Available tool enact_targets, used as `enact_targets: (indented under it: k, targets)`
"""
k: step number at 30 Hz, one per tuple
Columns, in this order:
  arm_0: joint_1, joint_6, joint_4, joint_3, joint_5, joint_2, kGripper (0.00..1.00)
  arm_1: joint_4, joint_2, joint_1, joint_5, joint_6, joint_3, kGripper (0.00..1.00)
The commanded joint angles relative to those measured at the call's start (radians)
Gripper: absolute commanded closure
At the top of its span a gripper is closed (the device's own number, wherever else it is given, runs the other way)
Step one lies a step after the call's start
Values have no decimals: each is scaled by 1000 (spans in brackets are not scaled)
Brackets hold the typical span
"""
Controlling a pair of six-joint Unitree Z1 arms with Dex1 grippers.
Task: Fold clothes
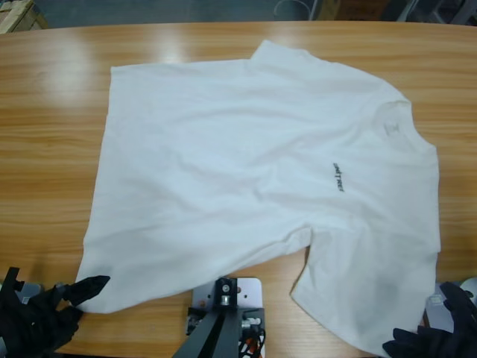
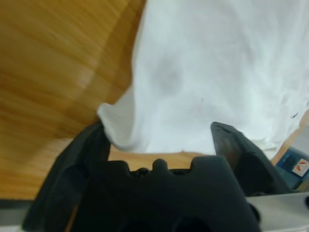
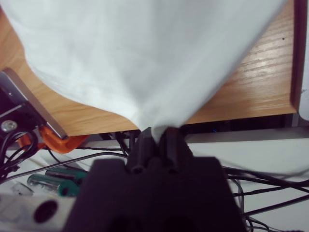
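Note:
The clothes are one white T-shirt spread flat on the wooden table, collar to the right, hem to the left, with a small dark chest print. My left gripper sits at the near left hem corner. In the left wrist view it is open, its jaws wide apart with that limp corner of the T-shirt lying between them. My right gripper is at the near sleeve's edge, and in the right wrist view it is shut on a pinched fold of the T-shirt.
The table's front edge runs just behind the right gripper. Below it hang black cables, an orange clamp and green-handled tools. A cardboard box stands beyond the far left corner.

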Motion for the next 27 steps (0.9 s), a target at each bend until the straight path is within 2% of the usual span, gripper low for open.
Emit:
enact_targets:
  k: [1, 3, 4, 5, 6, 14, 23, 27]
  targets:
    - [13, -171, -2, 69, 50, 22, 644, -20, 23, -3, -3, -16, 28, 1000]
    - [13, -162, -2, 75, 58, -6, 647, -20, 23, -3, -4, -17, 28, 1000]
    - [13, -158, -2, 77, 60, -16, 726, -20, 23, -3, -4, -17, 28, 1000]
    - [13, -150, -2, 78, 60, -25, 928, -20, 23, -3, -4, -17, 28, 1000]
    - [13, -131, -2, 79, 60, -33, 1000, -20, 22, -3, -5, -17, 28, 1000]
    - [37, 110, 2, 78, 45, -56, 1000, -18, 20, -3, -4, -17, 28, 1000]
    - [50, 139, 4, 73, 43, -57, 1000, -15, 16, -4, -9, -19, 28, 1000]
    - [50, 139, 4, 59, -10, -80, 1000, 97, -61, -4, -47, -45, -22, 1000]
